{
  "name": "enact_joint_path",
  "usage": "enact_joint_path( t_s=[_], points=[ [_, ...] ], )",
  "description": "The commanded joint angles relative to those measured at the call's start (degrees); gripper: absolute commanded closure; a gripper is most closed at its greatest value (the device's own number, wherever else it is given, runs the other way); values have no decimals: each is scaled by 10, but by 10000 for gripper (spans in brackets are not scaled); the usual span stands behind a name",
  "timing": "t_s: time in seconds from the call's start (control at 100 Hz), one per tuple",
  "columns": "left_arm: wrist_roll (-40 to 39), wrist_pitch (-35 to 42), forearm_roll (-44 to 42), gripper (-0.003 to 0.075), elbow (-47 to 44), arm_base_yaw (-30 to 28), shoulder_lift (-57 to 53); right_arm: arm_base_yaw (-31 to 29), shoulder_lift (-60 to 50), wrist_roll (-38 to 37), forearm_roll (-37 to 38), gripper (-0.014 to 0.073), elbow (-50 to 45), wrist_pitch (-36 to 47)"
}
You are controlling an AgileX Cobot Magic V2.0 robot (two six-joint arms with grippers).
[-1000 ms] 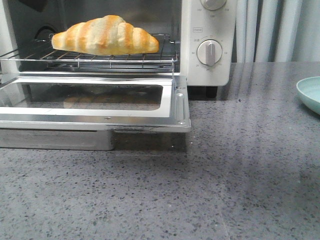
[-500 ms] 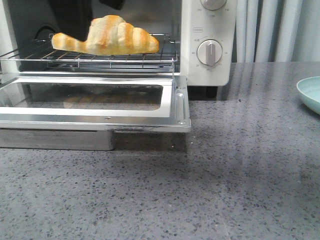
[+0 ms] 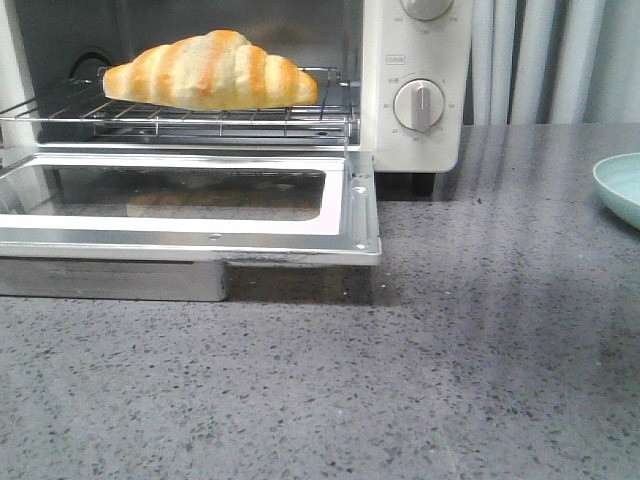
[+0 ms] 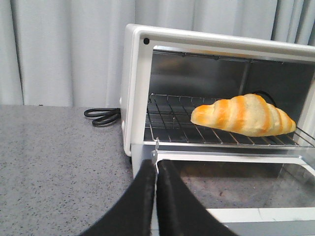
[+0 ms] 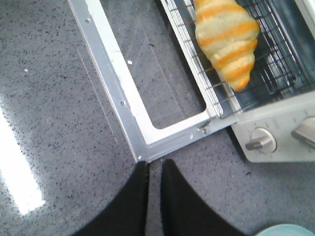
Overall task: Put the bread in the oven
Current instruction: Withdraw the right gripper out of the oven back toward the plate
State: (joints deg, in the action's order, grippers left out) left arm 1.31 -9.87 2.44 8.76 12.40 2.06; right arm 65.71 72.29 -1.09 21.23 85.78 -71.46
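Observation:
The bread, golden-orange with paler stripes, lies lengthways on the wire rack inside the cream-white oven. Nothing is touching it. The oven's glass door hangs open and flat over the counter. Neither gripper shows in the front view. The left gripper is shut and empty, close to the oven's left front corner, with the bread beyond it. The right gripper hovers over the counter just off the door's corner, its fingers nearly together with nothing between them. It is well clear of the bread.
A pale green plate sits at the counter's right edge. The oven's black cord lies coiled on the counter to its left. Grey curtains hang behind. The oven's dials face forward on its right panel.
Half a second ago a dark arm covered the oven's upper left and part of the bread in the front view. It has gone from view and the bread has not moved.

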Motion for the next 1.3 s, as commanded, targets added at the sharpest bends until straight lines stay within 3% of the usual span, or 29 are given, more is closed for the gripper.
enact_joint_path(
  t_s=[0.0,0.21,0.48,0.63,0.82,1.05,1.16,1.29],
  points=[
    [-6,58,11,741,8,-2,8,1,-56,-23,13,660,-30,-33],
    [-6,58,13,741,8,-2,8,1,-141,-92,36,661,-144,-4],
    [-6,58,13,741,8,-2,8,1,-236,-115,36,662,-286,118],
    [-6,58,13,741,8,-2,8,1,-250,-118,13,662,-340,95],
    [-6,58,13,741,8,-2,8,1,-250,-118,18,662,-344,-1],
    [-6,58,13,741,8,-2,8,0,-253,-118,24,662,-344,-6],
    [-6,58,13,741,8,-2,8,-26,-285,-118,15,662,-357,51],
    [-6,58,13,741,8,-2,8,-121,-338,-118,-20,662,-415,224]
  ],
)
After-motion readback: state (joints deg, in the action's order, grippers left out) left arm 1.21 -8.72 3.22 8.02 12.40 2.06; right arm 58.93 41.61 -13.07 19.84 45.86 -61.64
